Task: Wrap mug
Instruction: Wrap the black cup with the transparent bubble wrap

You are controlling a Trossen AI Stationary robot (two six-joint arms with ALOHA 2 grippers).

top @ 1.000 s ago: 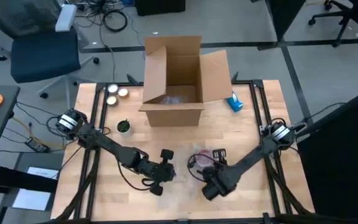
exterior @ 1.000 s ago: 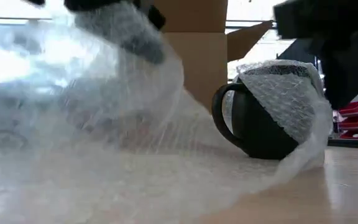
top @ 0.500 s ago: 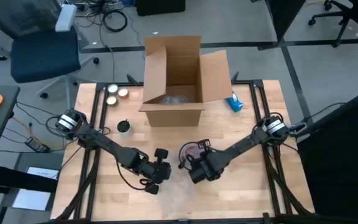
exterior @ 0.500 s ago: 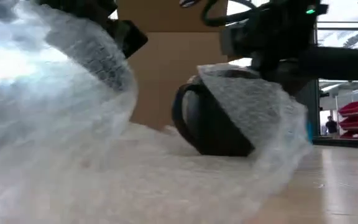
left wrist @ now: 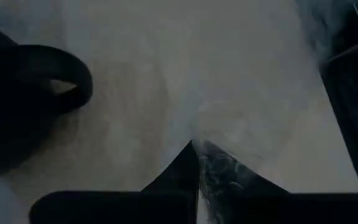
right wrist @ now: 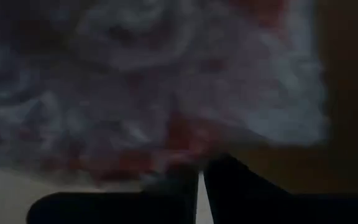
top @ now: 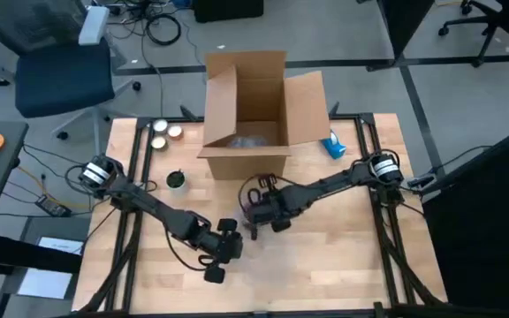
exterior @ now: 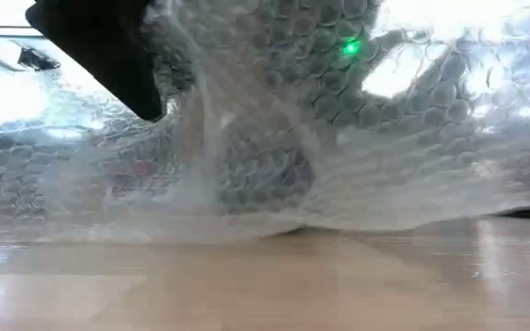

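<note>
A dark mug (left wrist: 11, 106) with a loop handle (left wrist: 61, 81) stands on the wooden table (top: 343, 256), under a sheet of clear bubble wrap (exterior: 339, 165). In the low view the wrap fills the picture and the mug is hidden behind it. My right gripper (top: 254, 219) is at the table's middle, at the mug, shut on the wrap (right wrist: 166, 124). My left gripper (top: 230, 233) is just nearer and left of it, shut on another part of the wrap (left wrist: 229, 93). My left gripper pinches the bubble wrap between its two fingertips at a bunched fold (left wrist: 209, 163). The sheet spreads away from the fingers toward the mug. My right gripper pinches the bubble wrap (right wrist: 191, 163) between its two fingertips; which part of the sheet it has cannot be told from the blurred view.
An open cardboard box (top: 247, 115) stands at the table's far middle with more wrap inside. Two tins (top: 166, 131) and a small dark jar (top: 177, 180) are at the far left, and a blue object (top: 333, 146) is right of the box. Near the front edge the wood is bare.
My right gripper has gone toward the table's left and far edge, drawing the bubble wrap over the mug. The mug has shifted leftward with it. The wrap has risen in front of the low camera and now hides the mug there. My left gripper has stayed shut on the wrap.
</note>
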